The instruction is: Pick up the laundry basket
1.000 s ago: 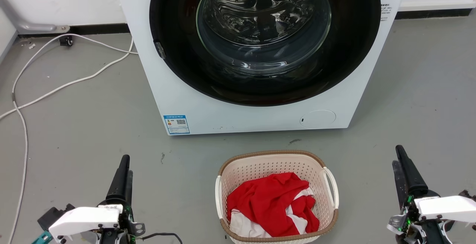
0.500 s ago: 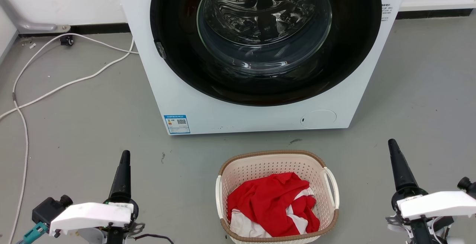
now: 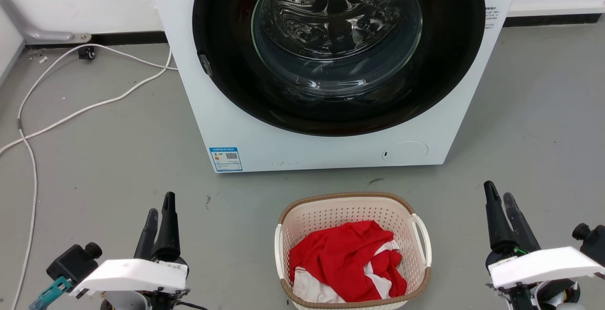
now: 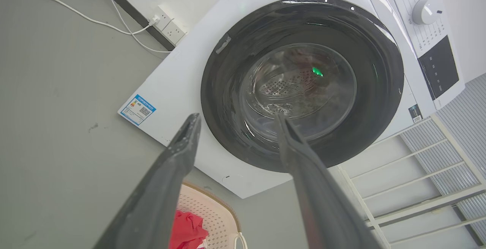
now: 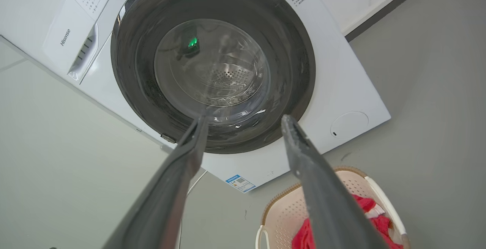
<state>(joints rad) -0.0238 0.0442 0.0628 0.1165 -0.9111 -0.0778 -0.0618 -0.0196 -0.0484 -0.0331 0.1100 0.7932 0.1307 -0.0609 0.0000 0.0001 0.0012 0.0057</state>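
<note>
The laundry basket sat on the floor before the washer, between the left gripper and right gripper, touching neither. Both grippers' fingers stood parted, empty. It seemed stiff, light plastic with little clothing inside; the white side handles offered the best hold.
</note>
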